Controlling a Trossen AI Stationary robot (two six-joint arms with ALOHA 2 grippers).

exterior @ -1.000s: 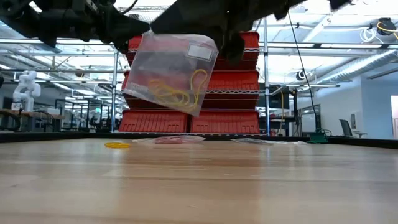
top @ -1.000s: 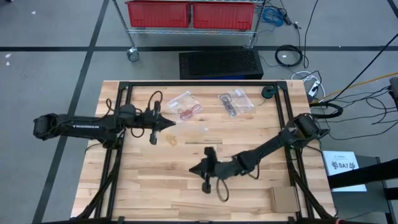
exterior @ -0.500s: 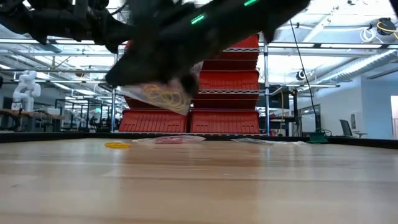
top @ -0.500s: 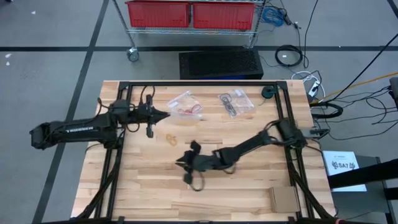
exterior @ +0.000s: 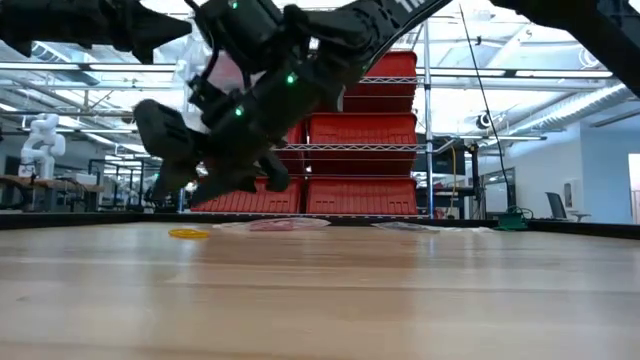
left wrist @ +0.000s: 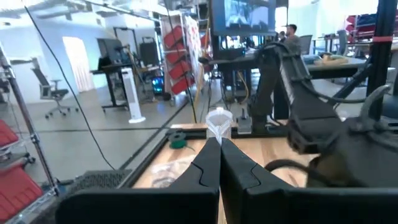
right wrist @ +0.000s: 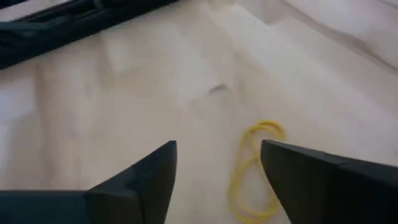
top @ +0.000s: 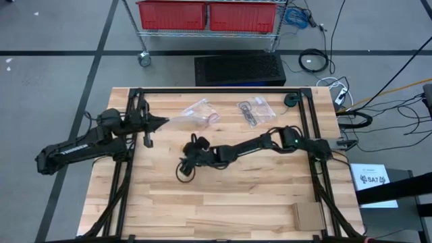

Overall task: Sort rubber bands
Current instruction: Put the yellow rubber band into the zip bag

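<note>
- A yellow band (right wrist: pixel 256 163) lies loose on the table (top: pixel 256 196), folded into a rough figure-eight, near the middle and toward the left half.
- The right gripper (right wrist: pixel 217 165) hovers just over it with fingers spread wide, the band showing in the gap and nearer one finger.
- From the side, the right gripper (exterior: pixel 190 150) hangs nose-down, seemingly clear of the wood.
- To do this pick well: centre the gap over the band's crossing point, drop until the fingertips graze the wood, then close slowly so the thin loop is not pushed aside.
- The left gripper (left wrist: pixel 219 163) waits near the left rear of the table, fingers pressed together on a clear bag (left wrist: pixel 219 121).
- Two more bags (top: pixel 199 111) holding sorted bands lie at the rear, well apart from the pick.
</note>
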